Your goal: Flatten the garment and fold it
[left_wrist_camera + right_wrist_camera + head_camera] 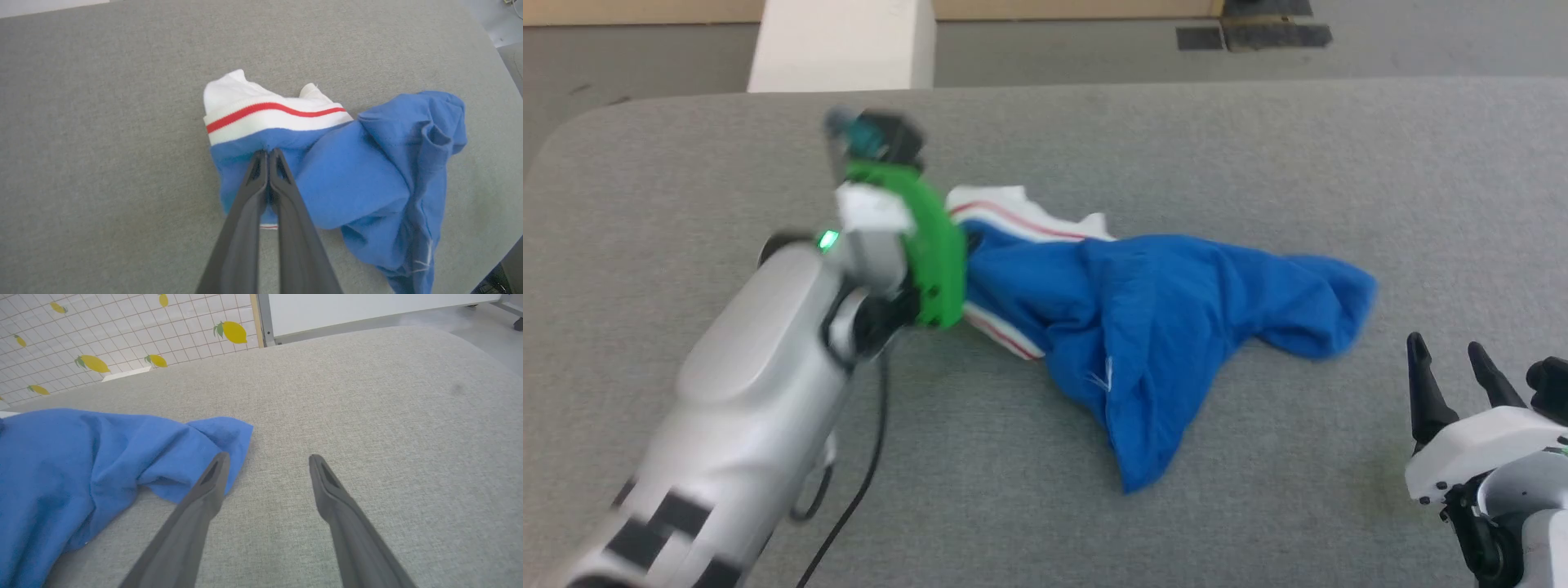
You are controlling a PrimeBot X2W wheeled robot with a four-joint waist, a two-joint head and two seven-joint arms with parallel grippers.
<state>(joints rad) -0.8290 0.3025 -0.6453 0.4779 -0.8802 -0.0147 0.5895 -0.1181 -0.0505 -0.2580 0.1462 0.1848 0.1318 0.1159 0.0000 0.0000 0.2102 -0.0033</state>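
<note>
The garment (1168, 302) lies crumpled in the middle of the grey padded table (1094, 139), bright blue with white, red-striped trim at its left end. In the left wrist view my left gripper (268, 153) is shut, its tips pinching the blue cloth (367, 175) just below the white trim (261, 118). From the head camera, that arm's green wrist mount (931, 253) covers the fingers at the garment's left end. My right gripper (1447, 345) stands open near the table's front right, a little right of the cloth. Between its fingertips (268, 457) is bare table, with the blue cloth's corner (220, 433) beside the left finger.
A white pillar (841, 41) stands beyond the table's far edge. A black cable (866, 474) hangs under my left forearm. A tiled wall with lemon prints (102, 335) lies past the table in the right wrist view. The table's rounded corner (490, 36) is well away from the cloth.
</note>
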